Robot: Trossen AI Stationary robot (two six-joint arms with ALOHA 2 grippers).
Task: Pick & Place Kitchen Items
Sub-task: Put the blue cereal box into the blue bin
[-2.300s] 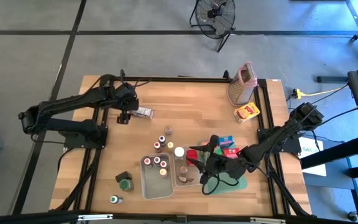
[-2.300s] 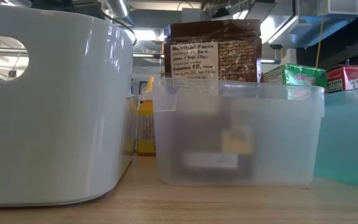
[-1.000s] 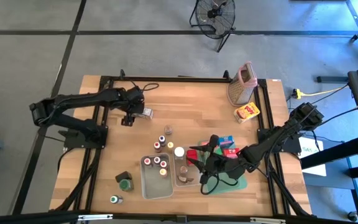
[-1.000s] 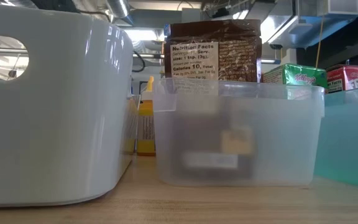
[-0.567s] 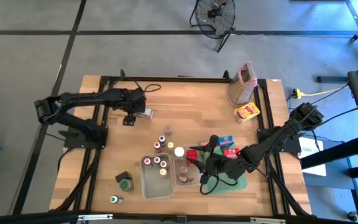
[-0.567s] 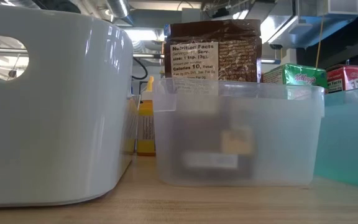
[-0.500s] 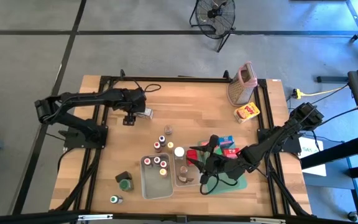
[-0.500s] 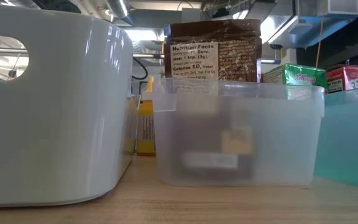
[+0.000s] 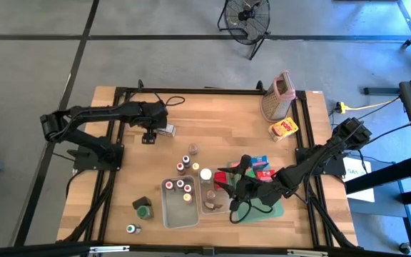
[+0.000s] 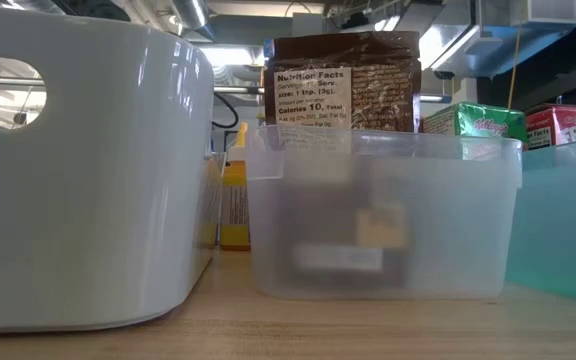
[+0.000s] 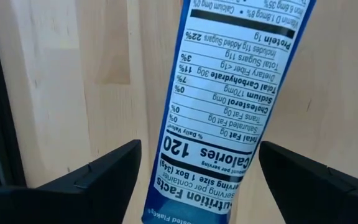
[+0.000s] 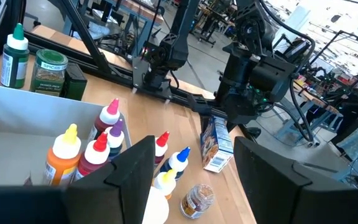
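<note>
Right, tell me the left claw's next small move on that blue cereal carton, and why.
Probably close the left claw on the blue cereal carton. Its fingers stand open on either side of the carton, which lies flat on the wooden table, with a gap at each side, so nothing is gripped yet.

A: Where is the left gripper [image 9: 150, 133]?
B: Reaching toward the table's far-left middle, arm stretched out low, its 2 fingers [image 11: 98, 177] spread wide.

A: And the right gripper [image 9: 228, 184]?
B: Raised over the near-right area, elbow folded back, fingers [image 12: 126, 171] parted, nothing between them.
</note>
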